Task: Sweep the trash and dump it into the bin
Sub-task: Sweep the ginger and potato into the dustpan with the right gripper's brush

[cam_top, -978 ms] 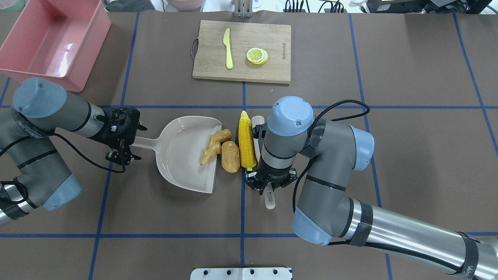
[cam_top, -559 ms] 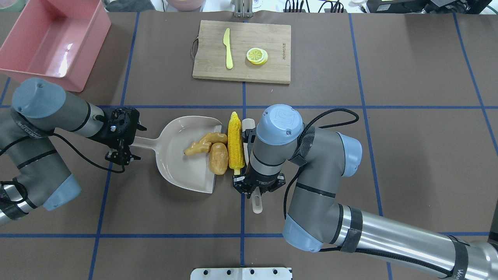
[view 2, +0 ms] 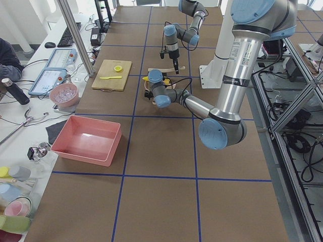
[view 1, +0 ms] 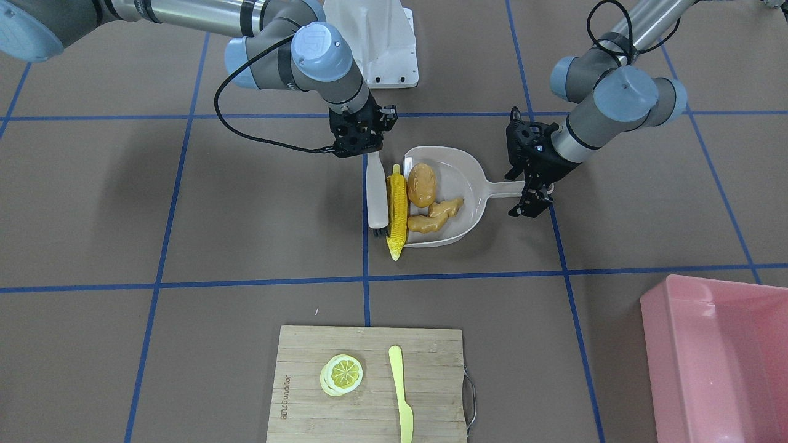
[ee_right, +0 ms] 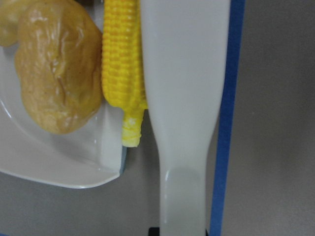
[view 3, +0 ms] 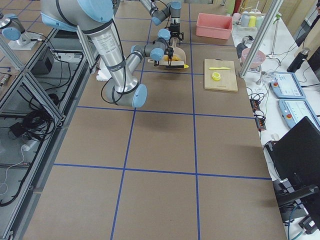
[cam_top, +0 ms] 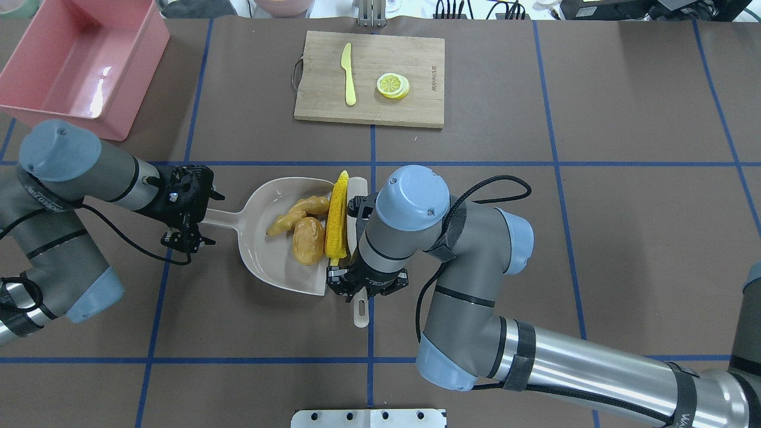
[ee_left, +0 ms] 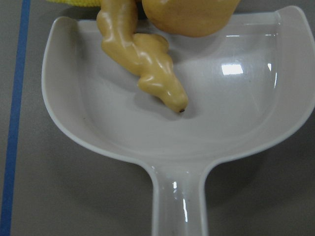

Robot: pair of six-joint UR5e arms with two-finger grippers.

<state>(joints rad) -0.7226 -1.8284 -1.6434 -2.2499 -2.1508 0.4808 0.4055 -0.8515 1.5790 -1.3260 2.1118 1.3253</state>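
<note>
Left gripper (cam_top: 189, 230) open at dustpan (cam_top: 266, 257) handle | right gripper (cam_top: 360, 290) clamped brush (ee_right: 184, 98) | potato (cam_top: 308, 241), ginger (cam_top: 294, 214) lay in pan; corn (cam_top: 336, 214) on lip, end overhanging; bin (cam_top: 142, 83) well apart | risk: corn might roll off once pan lifted

Overhead cam looks down on the brown table (cam_top: 624, 238), front cam faces back from the opposite side; both share the beige-grey plastic dustpan (cam_top: 266, 254) and wooden cutting board (cam_top: 321, 95). Side cams far off at table ends, wrist cams tight on dustpan.
</note>
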